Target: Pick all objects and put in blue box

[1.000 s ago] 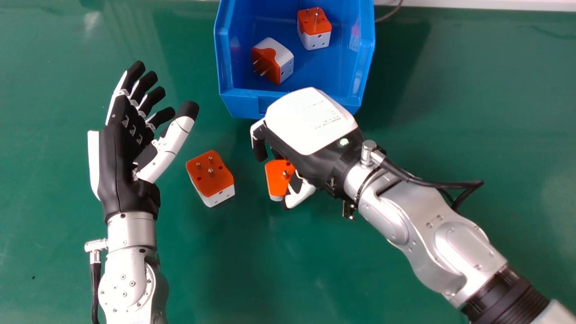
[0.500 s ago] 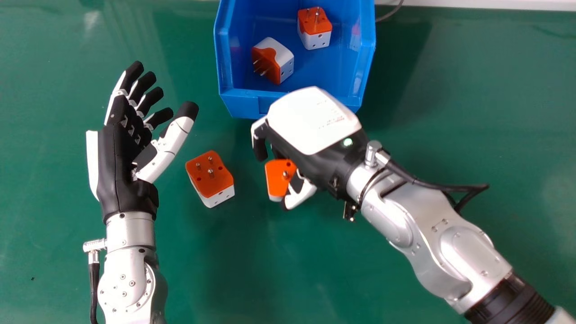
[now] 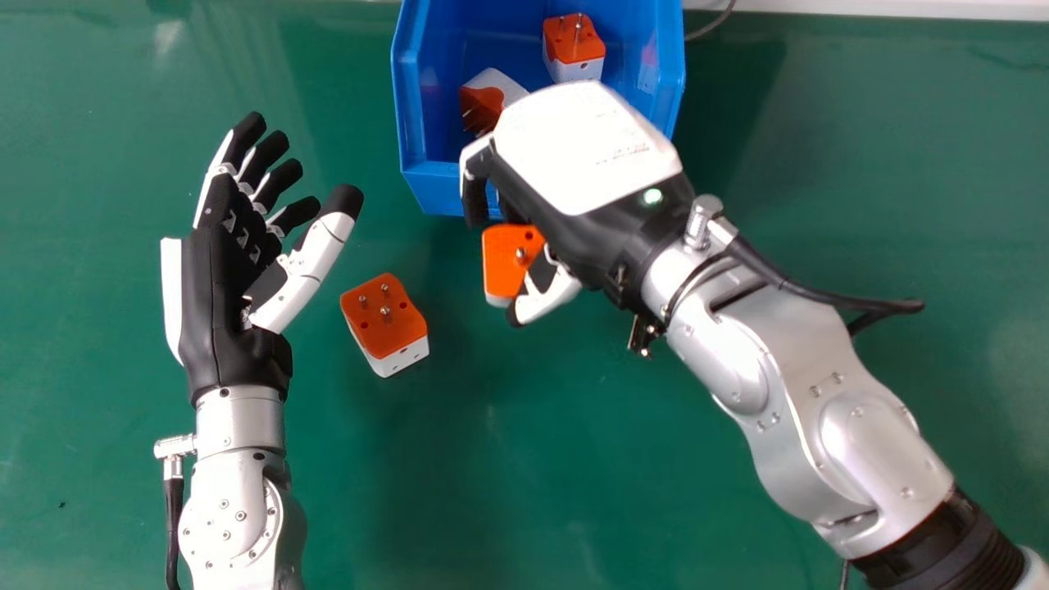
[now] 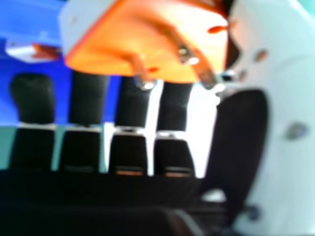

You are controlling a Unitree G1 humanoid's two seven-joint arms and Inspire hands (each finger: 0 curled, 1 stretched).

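Toward the blue box [image 3: 410,164], the right hand [image 3: 582,147] has moved from its place just in front of it half a second ago, bringing a plug adapter [image 3: 501,262] along. Its white back now covers part of the box's front wall and the near part of the inside, and it partly hides one of the two adapters in there. The right forearm [image 3: 737,360] has shifted the same way, while the left hand [image 3: 217,295] looks the same as before.

The right hand holds the carried adapter between its thumb and its bent fingers. In the head view this adapter is outside the box, near the front wall on the robot's side, its orange face and a metal prong showing beside the thumb. The right hand view shows the adapter close up, with its metal prongs, near the thumb and the fingertips, and blue plastic behind the fingers.

Inside the box are two more orange and white adapters. The partly covered one [image 3: 497,83] lies tilted toward the left side, with its prongs pointing sideways; the other [image 3: 575,49] sits farther back and to the right, orange face and prongs up.

One last adapter [image 3: 385,324] rests on the green table [image 3: 492,492], between the two arms and closer to the left hand, prongs up. The left hand is open beside it, palm turned inward, fingers loosely extended and thumb well apart from them.
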